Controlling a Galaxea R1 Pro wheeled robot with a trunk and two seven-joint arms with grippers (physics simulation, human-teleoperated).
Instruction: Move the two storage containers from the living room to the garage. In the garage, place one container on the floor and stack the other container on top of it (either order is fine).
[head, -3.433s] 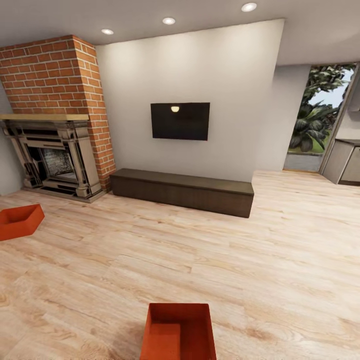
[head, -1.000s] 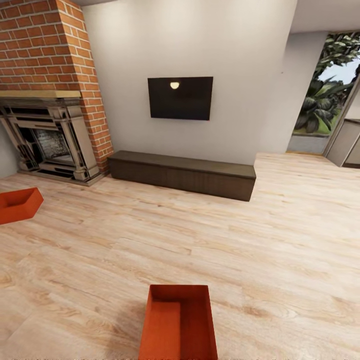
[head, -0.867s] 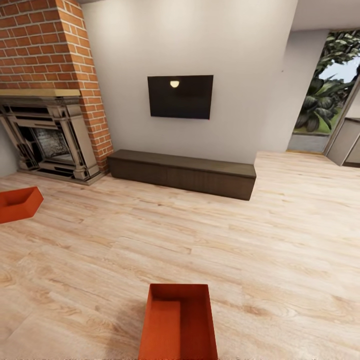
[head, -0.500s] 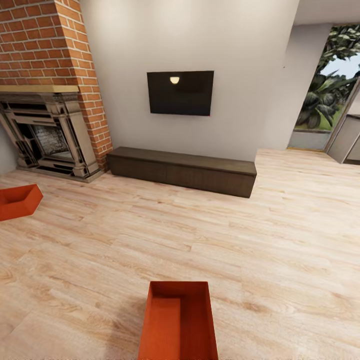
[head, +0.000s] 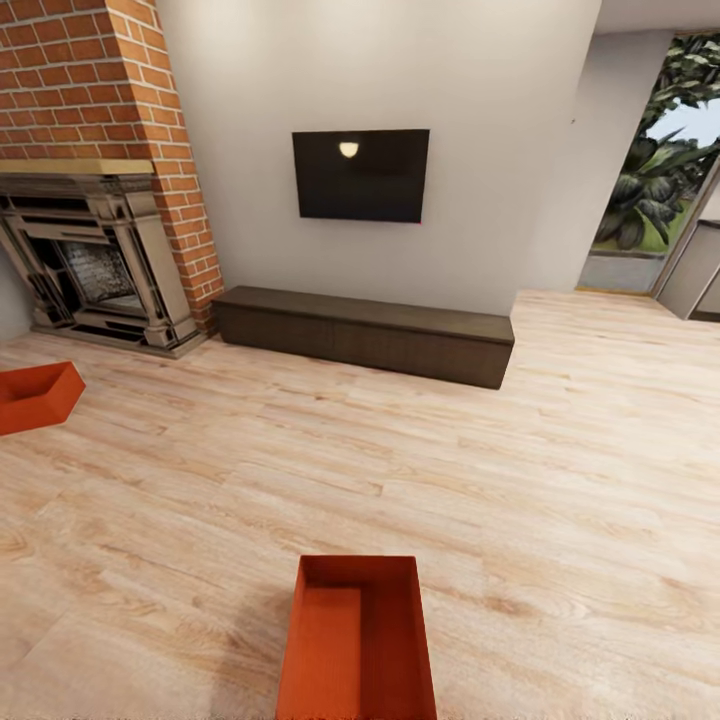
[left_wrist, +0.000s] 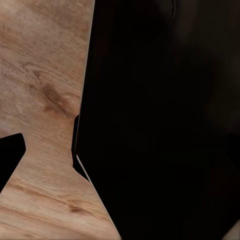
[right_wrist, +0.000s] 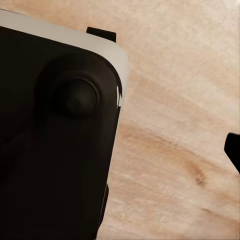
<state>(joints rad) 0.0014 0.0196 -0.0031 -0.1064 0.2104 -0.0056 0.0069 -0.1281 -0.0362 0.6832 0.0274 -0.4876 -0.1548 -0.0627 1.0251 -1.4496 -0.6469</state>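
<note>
Two orange-red open rectangular storage containers (head: 357, 640) (head: 38, 395) rest on light wood plank floor (head: 560, 480); approach the nearer squarely. Claw states cannot be told.

Nothing to read anywhere in here, honestly. The TV (head: 360, 175) is a blank black screen with a lamp glare on it, and both orange boxes, one close (head: 358, 640) and one far left (head: 35, 395), have plain unlabelled walls.
</note>
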